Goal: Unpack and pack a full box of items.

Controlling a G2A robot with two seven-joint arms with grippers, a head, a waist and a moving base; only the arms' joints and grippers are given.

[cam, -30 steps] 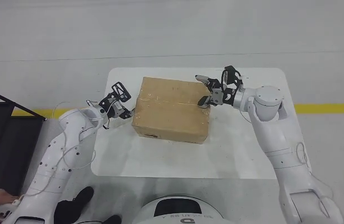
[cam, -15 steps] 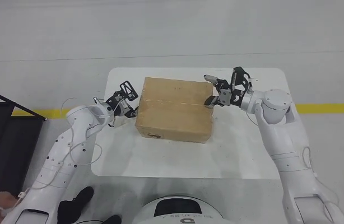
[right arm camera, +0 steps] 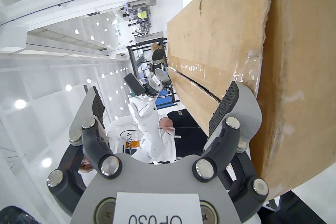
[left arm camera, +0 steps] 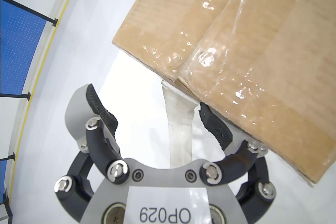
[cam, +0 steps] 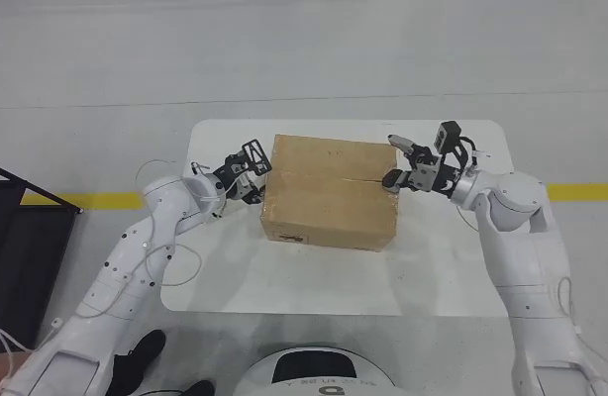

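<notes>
**Closed box lies lengthwise between two spread grippers**

The cardboard box [cam: 329,193] sits on the white table [cam: 284,282], between the two grippers, one at each short end. Its long axis runs from the left gripper [cam: 253,170] to the right gripper [cam: 395,162]. It lies slightly askew to the table's edges, so the end by the right gripper is a little nearer the robot than the end by the left. The top flaps are down. The seam [cam: 329,178] between them follows the long axis, so it points at one gripper from each end.

In the left wrist view, the box [left arm camera: 236,25] fills the space just ahead of the left gripper [left arm camera: 157,114], whose fingers are spread wide. One fingertip touches the lower edge of the box's end, right below the seam. The other stands apart from the box, over bare table. Clear tape [left arm camera: 225,33] covers the seam, and a loose strip [left arm camera: 179,125] of it hangs from the end of the box into the gap between the fingers.

In the right wrist view, the box [right arm camera: 223,25] stretches away from the right gripper [right arm camera: 162,96], which is also spread and grips nothing. One finger lies against the top edge of the near end, beside the seam, which gapes as a dark slit there. The other finger is in free air, off the box.
</notes>
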